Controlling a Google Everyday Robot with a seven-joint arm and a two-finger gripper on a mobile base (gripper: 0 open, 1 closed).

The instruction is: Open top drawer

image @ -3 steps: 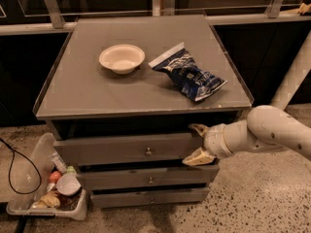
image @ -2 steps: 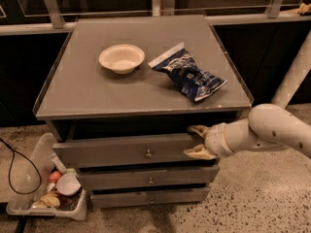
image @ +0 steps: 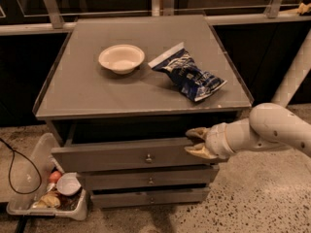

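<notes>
The top drawer (image: pixel 121 155) is the widest grey front under the table top, with a small round knob (image: pixel 148 158) at its centre. It stands out a little past the two narrower drawers (image: pixel 150 180) below it. My gripper (image: pixel 196 142) is at the drawer's right end, coming in from the right on a white arm (image: pixel 272 130). Its two tan fingers (image: pixel 197 133) sit one above the other, closed onto the upper right edge of the drawer front, well to the right of the knob.
On the grey table top (image: pixel 87 96) sit a white bowl (image: pixel 121 58) and a blue snack bag (image: pixel 188 75). A clear bin (image: pixel 46 198) of odds and ends stands on the floor at the left, with a black cable (image: pixel 14 164) beside it. A rail runs behind.
The lower finger has moved up toward the upper one, so the gap between them has narrowed at the drawer's right edge. The drawer and arm have barely moved.
</notes>
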